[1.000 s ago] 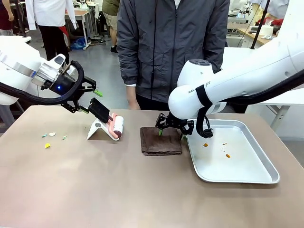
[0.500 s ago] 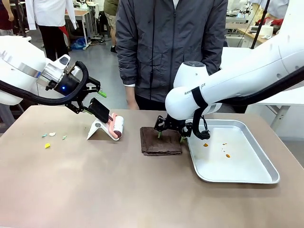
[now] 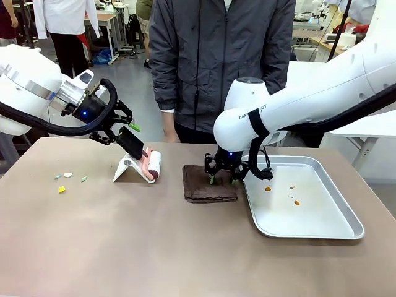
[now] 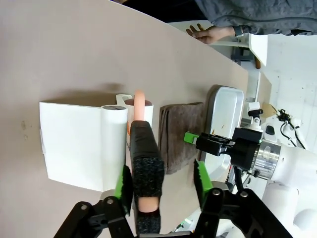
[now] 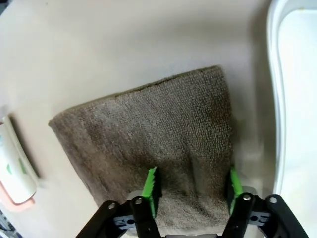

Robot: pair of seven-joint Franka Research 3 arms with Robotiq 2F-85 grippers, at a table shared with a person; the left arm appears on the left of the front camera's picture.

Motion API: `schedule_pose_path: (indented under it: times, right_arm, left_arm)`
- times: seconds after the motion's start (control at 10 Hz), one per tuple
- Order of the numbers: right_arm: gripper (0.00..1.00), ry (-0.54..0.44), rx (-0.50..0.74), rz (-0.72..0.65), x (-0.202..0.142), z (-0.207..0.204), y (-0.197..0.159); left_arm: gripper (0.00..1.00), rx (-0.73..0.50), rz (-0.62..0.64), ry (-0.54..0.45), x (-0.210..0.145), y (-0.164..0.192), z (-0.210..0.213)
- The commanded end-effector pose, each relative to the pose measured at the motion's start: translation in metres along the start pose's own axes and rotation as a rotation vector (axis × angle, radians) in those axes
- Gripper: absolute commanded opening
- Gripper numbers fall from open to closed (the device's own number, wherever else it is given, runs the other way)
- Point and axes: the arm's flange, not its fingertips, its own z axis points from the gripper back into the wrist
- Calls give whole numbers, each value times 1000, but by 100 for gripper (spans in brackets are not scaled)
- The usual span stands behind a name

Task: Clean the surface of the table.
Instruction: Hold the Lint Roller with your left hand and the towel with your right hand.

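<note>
The taupe table [image 3: 154, 247] carries a few small scraps [image 3: 68, 176] at its left. A lint roller [image 3: 153, 165] with a black handle leans on a white stand [image 3: 126, 168]. My left gripper [image 3: 121, 133] straddles that handle [image 4: 146, 168]; the jaws are still apart, with one pad against it and a gap at the other. A folded brown cloth [image 3: 209, 185] lies mid-table. My right gripper [image 3: 223, 179] points down onto its near-tray edge. In the right wrist view both green fingertips press on the cloth [image 5: 148, 129], spread apart with flat cloth between them.
A shallow silver tray [image 3: 322, 230] with small orange spots [image 3: 268, 189] lies right of the cloth, its rim close to my right gripper. A person in a grey jacket stands at the far edge, one hand [image 4: 208, 34] resting near the table.
My left gripper has slid down around the roller's handle and its jaws have narrowed. My right gripper has dropped onto the cloth and its fingers have drawn closer together.
</note>
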Motion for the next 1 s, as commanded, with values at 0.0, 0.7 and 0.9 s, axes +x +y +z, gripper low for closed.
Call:
schedule_pose_path:
  times: [0.0,0.7,0.9]
  right_arm:
    - [0,20,18,33,4,-3,5]
    - [0,57,37,11,9,-8,3]
    - [0,59,59,3,9,-7,2]
  left_arm:
    - [0,10,12,0,2,-6,0]
    - [0,4,22,4,4,-7,0]
    - [0,-2,22,11,5,-5,1]
